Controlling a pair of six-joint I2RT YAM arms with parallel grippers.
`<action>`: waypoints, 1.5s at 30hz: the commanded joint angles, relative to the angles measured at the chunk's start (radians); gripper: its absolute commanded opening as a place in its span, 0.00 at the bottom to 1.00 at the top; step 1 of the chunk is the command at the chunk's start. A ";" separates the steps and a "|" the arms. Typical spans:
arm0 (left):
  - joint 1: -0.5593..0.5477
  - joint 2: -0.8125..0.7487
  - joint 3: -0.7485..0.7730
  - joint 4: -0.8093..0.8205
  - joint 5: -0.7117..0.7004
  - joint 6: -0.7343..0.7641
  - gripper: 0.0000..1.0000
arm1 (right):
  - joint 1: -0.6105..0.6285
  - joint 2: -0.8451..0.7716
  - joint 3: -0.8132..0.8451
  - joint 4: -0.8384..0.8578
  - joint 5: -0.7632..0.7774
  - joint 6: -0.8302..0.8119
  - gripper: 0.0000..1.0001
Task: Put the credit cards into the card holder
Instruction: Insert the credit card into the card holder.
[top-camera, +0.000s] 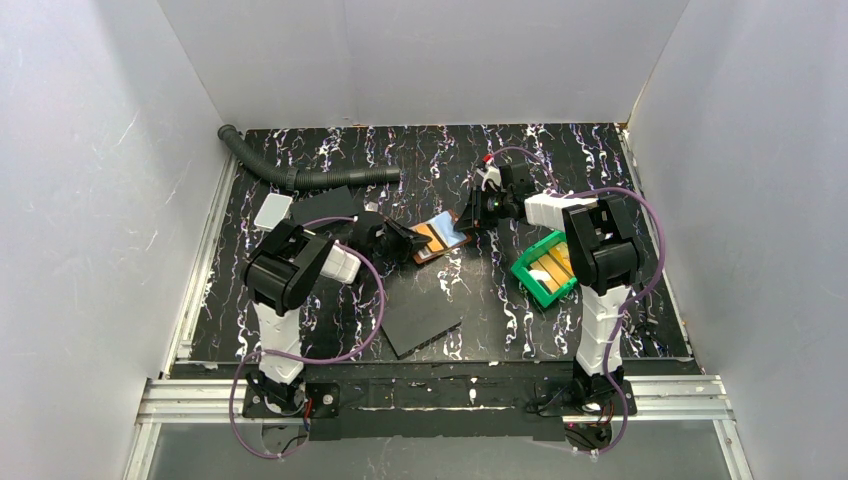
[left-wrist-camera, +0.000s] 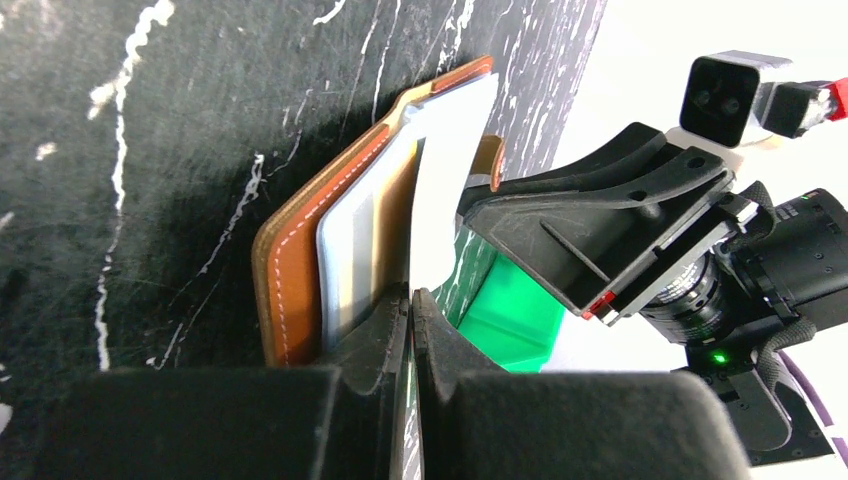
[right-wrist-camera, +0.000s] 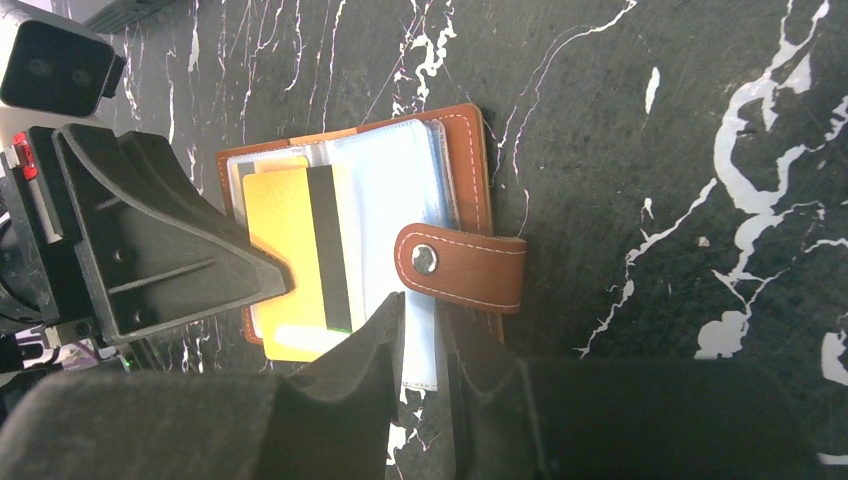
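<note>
Here the card holder (top-camera: 441, 238) lies open near the middle of the tabletop (top-camera: 490, 310), with a yellow credit card (right-wrist-camera: 280, 210) bearing a dark stripe resting on its clear sleeves and its snap tab (right-wrist-camera: 460, 265) folded across the inside. The left gripper (left-wrist-camera: 411, 300) is clenched tight with its tip against that card, though I cannot tell whether it pinches anything. The right gripper (right-wrist-camera: 425, 320) seems clamped on a clear sleeve leaf (right-wrist-camera: 420, 190) of the card holder, while more orange-yellow cards (top-camera: 557, 262) sit in the green bin (top-camera: 522, 268) nearer the right edge.
</note>
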 joint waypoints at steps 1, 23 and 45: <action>-0.015 0.011 -0.017 0.061 -0.046 -0.029 0.00 | 0.015 0.022 0.007 0.004 0.006 -0.009 0.26; -0.018 -0.109 -0.080 0.028 -0.161 0.190 0.00 | 0.019 0.027 0.002 0.002 0.008 -0.013 0.25; -0.061 -0.002 -0.065 0.192 -0.173 0.029 0.00 | 0.019 0.023 0.007 -0.004 0.005 -0.016 0.25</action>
